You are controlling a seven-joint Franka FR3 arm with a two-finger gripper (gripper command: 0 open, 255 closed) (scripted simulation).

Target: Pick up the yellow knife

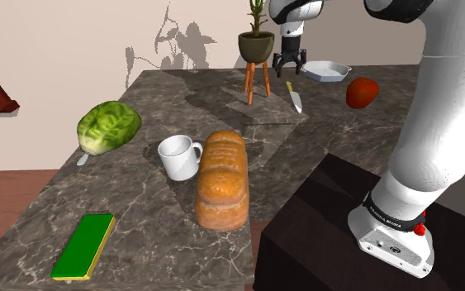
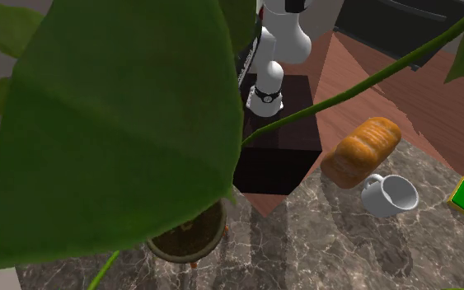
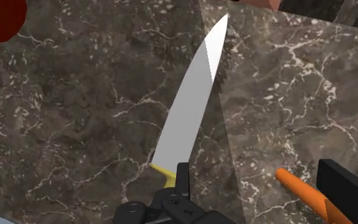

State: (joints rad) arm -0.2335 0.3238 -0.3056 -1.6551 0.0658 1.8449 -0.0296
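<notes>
The arm stretches to the counter's [image 1: 139, 240] far end. Its gripper [image 1: 291, 69] points down, fingers apart, just above the yellow-handled knife [image 1: 294, 98], which lies flat on the marble (handle close beside one finger). Nearby are a white dish [image 1: 325, 71] and a pot [image 1: 256, 45] holding a plant.

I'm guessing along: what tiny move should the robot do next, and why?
Probably slide the open end effector sideways toward the yellow handle: it sits at one finger, not between them, while the plant stand's orange leg lies in the gap.
</notes>
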